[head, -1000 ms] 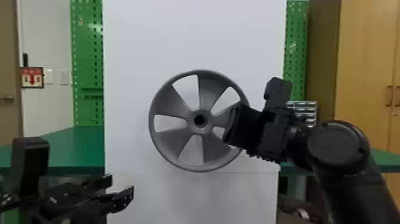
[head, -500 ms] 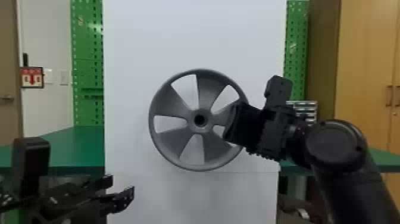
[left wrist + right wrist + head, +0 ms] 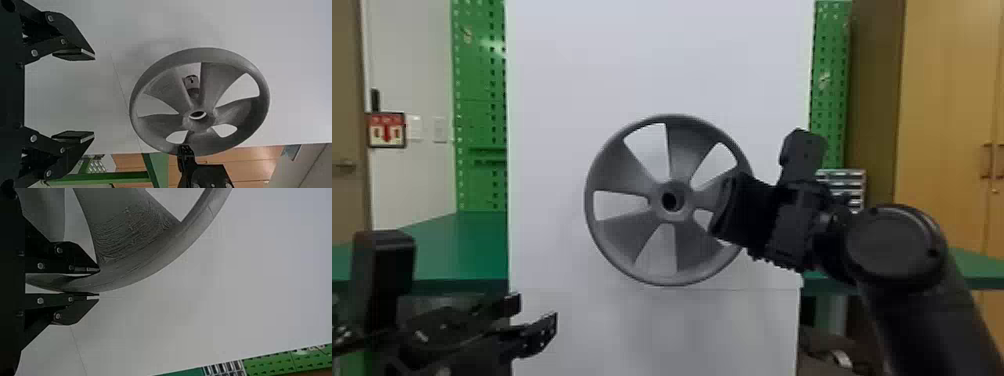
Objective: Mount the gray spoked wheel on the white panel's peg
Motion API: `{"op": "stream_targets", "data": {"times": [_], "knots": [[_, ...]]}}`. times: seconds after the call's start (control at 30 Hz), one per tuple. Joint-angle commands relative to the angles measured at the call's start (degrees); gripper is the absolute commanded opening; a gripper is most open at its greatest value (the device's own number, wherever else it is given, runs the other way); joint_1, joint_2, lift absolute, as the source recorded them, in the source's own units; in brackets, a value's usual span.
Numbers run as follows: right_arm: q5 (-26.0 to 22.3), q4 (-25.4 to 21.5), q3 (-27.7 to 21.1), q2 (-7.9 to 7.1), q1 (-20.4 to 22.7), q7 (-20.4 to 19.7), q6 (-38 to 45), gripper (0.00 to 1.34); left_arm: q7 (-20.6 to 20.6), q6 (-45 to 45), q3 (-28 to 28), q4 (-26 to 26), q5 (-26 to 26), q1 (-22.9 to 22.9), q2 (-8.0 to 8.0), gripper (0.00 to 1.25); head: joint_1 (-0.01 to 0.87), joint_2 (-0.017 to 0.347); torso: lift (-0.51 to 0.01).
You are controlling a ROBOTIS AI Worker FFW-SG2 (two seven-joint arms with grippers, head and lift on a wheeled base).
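The jaws of the right gripper (image 3: 724,207) are closed on the rim of the gray spoked wheel (image 3: 622,172), one on each side. The jaws of the left gripper (image 3: 538,312) stand wide apart and hold nothing, near the head view's lower left. The wheel is upright in front of the white panel (image 3: 657,60); the left wrist view shows the peg (image 3: 192,84) through a gap between spokes. Behind the panel are a green bench (image 3: 467,245) and green pegboard (image 3: 479,65)
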Motion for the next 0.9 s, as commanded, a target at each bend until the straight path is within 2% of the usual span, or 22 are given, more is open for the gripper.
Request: {"op": "stream_targets", "data": {"times": [0.0,0.23,0.7,0.87], "knots": [[0.9,0.5,-0.1,0.05,0.3,0.2,-1.1,0.01,0.0,0.0,0.0,0.0,0.0,0.0,0.00,0.71,0.084,-0.008,-0.487],[1.5,1.0,0.0,0.05,0.2,0.4,-1.8,0.01,0.0,-0.1,-0.1,0.0,0.0,-0.1,0.00,0.71,0.084,-0.008,-0.487],[1.5,3.2,0.7,0.05,0.5,5.3,-3.0,0.01,0.0,-0.3,-0.1,0.0,-0.2,-0.1,0.00,0.71,0.084,-0.008,-0.487],[2.0,3.9,1.9,0.05,0.5,5.4,-3.6,0.01,0.0,-0.4,-0.1,0.0,-0.2,-0.1,0.00,0.71,0.084,-0.008,-0.487]]}}
